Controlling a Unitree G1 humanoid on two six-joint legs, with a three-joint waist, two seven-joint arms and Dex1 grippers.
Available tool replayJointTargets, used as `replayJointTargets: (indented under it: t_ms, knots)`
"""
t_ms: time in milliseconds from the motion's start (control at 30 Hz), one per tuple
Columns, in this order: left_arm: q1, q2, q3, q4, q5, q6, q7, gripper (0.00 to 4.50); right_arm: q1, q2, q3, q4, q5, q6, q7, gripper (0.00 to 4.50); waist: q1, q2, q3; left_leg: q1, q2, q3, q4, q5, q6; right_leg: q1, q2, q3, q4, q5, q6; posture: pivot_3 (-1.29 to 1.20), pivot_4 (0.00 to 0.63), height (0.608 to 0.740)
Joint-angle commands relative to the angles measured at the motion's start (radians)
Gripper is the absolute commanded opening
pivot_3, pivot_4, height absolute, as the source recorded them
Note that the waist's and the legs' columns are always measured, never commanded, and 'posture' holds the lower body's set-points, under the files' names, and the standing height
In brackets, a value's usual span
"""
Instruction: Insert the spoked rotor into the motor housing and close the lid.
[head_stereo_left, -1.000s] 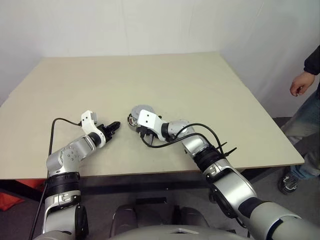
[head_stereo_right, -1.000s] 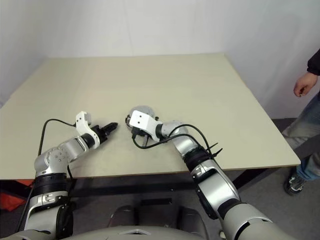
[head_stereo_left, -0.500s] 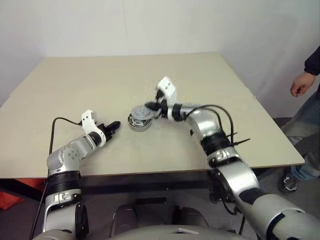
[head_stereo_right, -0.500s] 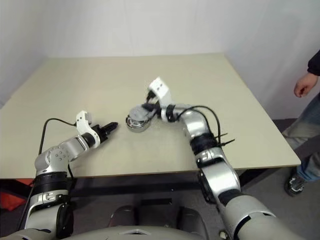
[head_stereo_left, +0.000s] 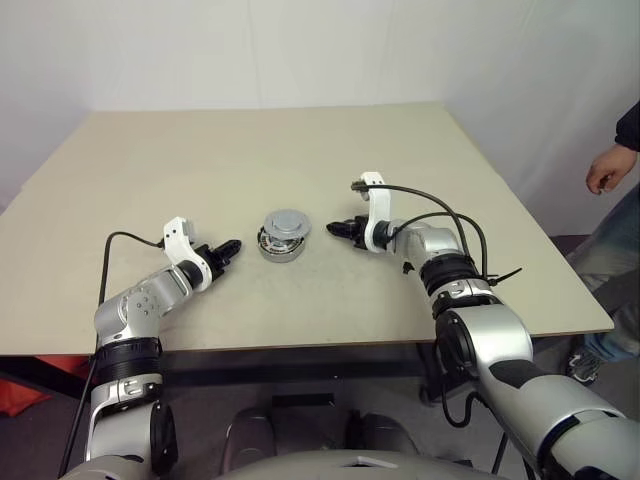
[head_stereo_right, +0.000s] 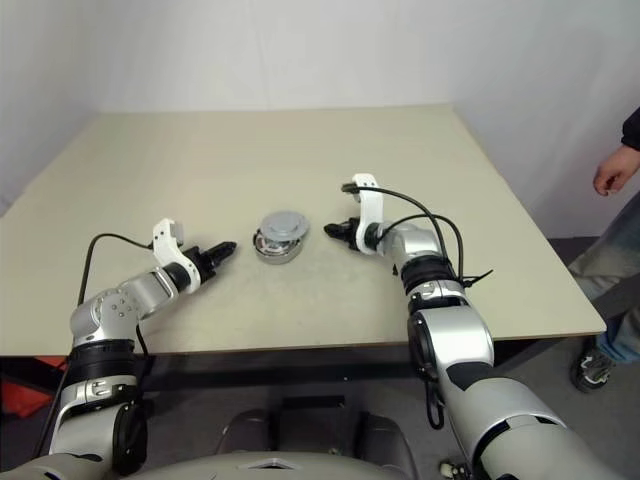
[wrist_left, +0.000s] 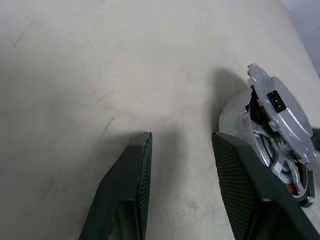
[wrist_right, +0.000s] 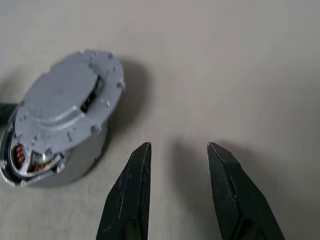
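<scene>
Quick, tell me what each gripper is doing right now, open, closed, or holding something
Left gripper: open, holding nothing, over bare table beside the motor housing.
Right gripper: open, holding nothing, beside the housing with the lid on it.

Matt grey metal lid (wrist_right: 65, 107) (copper windings beneath).

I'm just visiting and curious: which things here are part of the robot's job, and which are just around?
Job:
- motor housing, on the table
- lid, sitting on the housing
- left gripper, open, empty
- right gripper, open, empty

Just around:
- table
- a person's hand beside the table
</scene>
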Motion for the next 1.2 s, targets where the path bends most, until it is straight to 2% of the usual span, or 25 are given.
replayJointTargets:
  t_ms: [33, 367, 733, 1200]
  knots:
    - [-0.005, 0.011, -0.004, 0.001, 0.015, 0.000, 0.002, 2.02, -0.032, -0.004, -0.032, -0.042, 0.047, 0.030, 0.011, 1.96, 0.000, 0.000, 0.000, 0.000, 0.000, 0.000, 0.000, 0.000, 0.000, 0.000, 0.000, 0.000, 0.000, 0.000, 0.000, 0.00, 0.000, 0.740]
    - [0.000, 0.009, -0.013, 0.003, 0.018, 0.001, -0.004, 2.02, -0.151, 0.077, -0.243, 0.039, 0.242, 0.188, -0.101, 1.96, 0.002, 0.000, 0.000, 0.000, 0.000, 0.000, 0.000, 0.000, 0.000, 0.000, 0.000, 0.000, 0.001, 0.000, 0.000, 0.00, 0.000, 0.740]
    - [0.012, 0.020, -0.009, 0.006, 0.018, -0.004, -0.010, 2.02, -0.137, 0.110, -0.256, 0.082, 0.253, 0.181, -0.166, 1.96, 0.006, 0.000, 0.000, -0.001, 0.000, 0.000, 0.000, 0.000, 0.000, -0.001, 0.000, 0.000, 0.000, 0.000, 0.000, 0.00, 0.000, 0.740]
    - [0.011, 0.027, -0.007, 0.016, 0.023, -0.010, -0.014, 2.02, -0.150, 0.138, -0.267, 0.146, 0.255, 0.134, -0.173, 1.96, 0.005, 0.000, 0.000, -0.001, 0.000, 0.000, 0.000, 0.000, -0.001, -0.002, 0.000, 0.000, 0.001, 0.000, 0.000, 0.00, 0.000, 0.740]
